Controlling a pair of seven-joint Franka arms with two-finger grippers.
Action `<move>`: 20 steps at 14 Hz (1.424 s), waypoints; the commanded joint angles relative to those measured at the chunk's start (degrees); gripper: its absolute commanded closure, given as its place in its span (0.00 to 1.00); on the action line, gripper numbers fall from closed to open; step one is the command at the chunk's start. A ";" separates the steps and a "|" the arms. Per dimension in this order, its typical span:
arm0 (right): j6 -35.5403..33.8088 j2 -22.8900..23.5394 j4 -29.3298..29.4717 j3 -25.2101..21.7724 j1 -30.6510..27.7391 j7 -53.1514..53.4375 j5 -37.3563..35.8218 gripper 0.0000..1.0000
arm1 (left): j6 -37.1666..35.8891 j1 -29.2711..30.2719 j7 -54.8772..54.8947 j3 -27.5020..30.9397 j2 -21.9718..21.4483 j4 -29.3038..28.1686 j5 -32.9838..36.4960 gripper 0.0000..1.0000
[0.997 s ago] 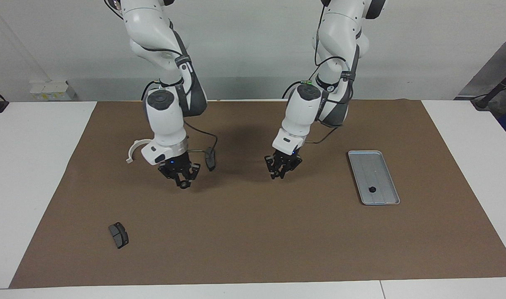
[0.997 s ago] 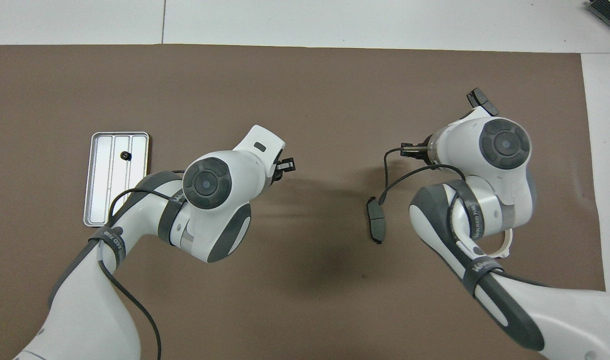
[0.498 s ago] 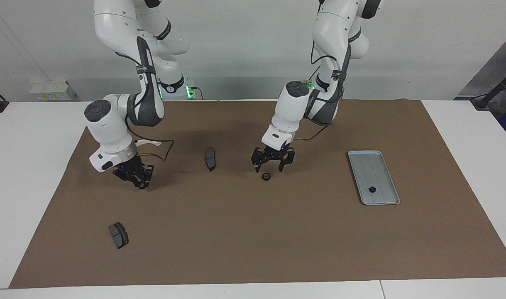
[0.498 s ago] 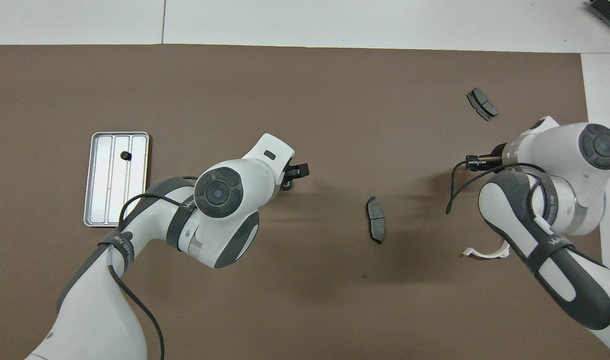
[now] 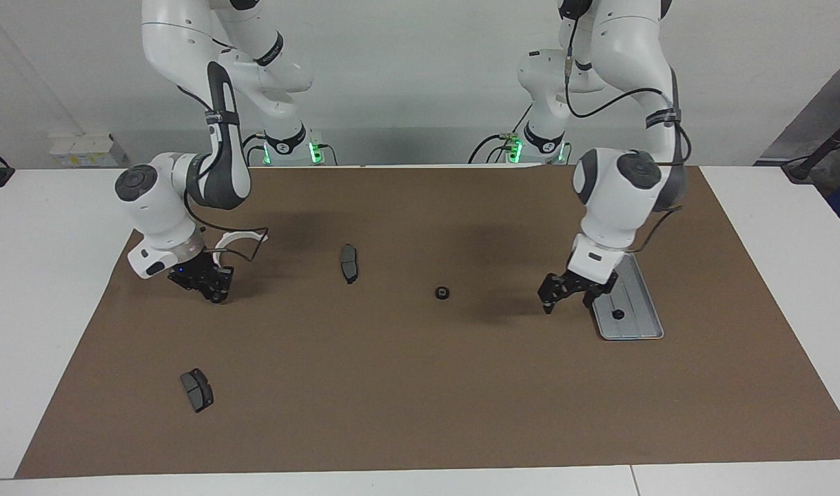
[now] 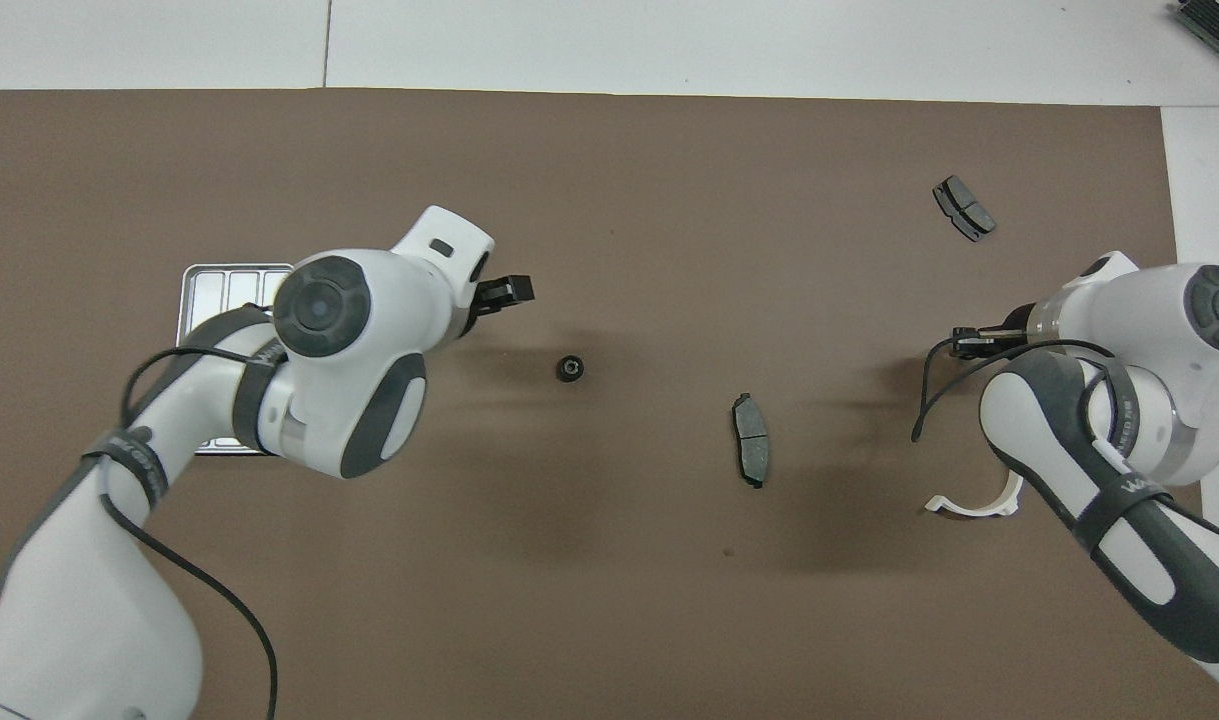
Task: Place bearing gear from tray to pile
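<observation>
One small black bearing gear point(image 5: 442, 293) lies on the brown mat near the table's middle; it also shows in the overhead view point(image 6: 569, 368). A second gear point(image 5: 618, 314) lies in the silver tray point(image 5: 639, 293), which my left arm mostly covers in the overhead view point(image 6: 231, 280). My left gripper point(image 5: 568, 300) point(image 6: 504, 292) is open and empty, low over the mat beside the tray. My right gripper point(image 5: 213, 289) point(image 6: 969, 340) is shut on a small dark round gear, low over the mat beside the white half-ring bracket point(image 5: 240, 238) point(image 6: 969, 505).
Two dark brake pads lie on the mat. One brake pad point(image 5: 349, 263) point(image 6: 751, 438) lies between the loose gear and the bracket. The other pad point(image 5: 197, 390) point(image 6: 963, 208) lies farther from the robots, toward the right arm's end.
My left gripper let go of a gear on the mat's middle and swung back beside the tray. My right gripper carried its gear toward the right arm's end, beside the bracket.
</observation>
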 commanded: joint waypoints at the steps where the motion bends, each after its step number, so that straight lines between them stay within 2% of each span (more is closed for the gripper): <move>1: 0.24 -2.26 -2.18 0.75 -1.49 -2.09 1.41 0.45 | -1.23 6.30 10.83 -0.78 -0.56 -0.77 -0.13 0.00; 2: 0.15 -2.35 -1.83 0.75 -1.41 -1.91 1.41 0.21 | -1.23 8.32 14.09 -0.78 -0.65 -1.03 -0.13 0.00; 3: 0.06 -2.44 -1.39 0.84 -0.71 -1.65 1.41 0.07 | -0.96 9.48 16.04 -0.69 -0.56 -1.21 -0.21 0.00; 4: -0.11 -2.87 -0.95 1.01 -0.01 -1.30 1.41 0.01 | -0.44 10.01 16.58 -0.69 -0.56 -1.90 -0.21 0.00; 5: -0.20 -3.23 -0.68 1.19 1.04 -0.69 1.41 0.00 | 0.35 10.19 16.59 -0.69 -0.48 -2.52 -0.13 0.00; 7: -0.55 -3.32 0.46 1.19 5.43 3.69 1.41 0.00 | 4.55 10.19 16.50 -0.69 0.14 -5.67 -0.21 0.08; 10: 0.06 -2.62 2.04 1.19 14.38 12.56 1.24 0.00 | 8.27 9.93 16.41 -0.69 0.05 -8.94 -0.21 0.13; 11: 0.15 -2.18 3.35 1.10 17.63 16.42 0.89 0.00 | 8.35 9.49 16.24 -0.69 0.05 -9.55 -0.21 0.19; 15: 0.15 3.26 10.99 1.10 29.16 30.32 0.27 0.00 | 9.84 9.40 16.41 -0.69 0.23 -11.49 -0.21 0.42; 18: -0.38 6.08 14.60 1.01 34.18 35.17 -0.08 0.00 | 10.64 9.31 16.50 -0.69 0.49 -11.67 -0.21 0.49; 20: -0.38 10.37 17.94 1.01 36.90 39.64 -2.97 0.00 | 11.25 9.31 16.50 -0.69 0.58 -11.67 -0.21 0.54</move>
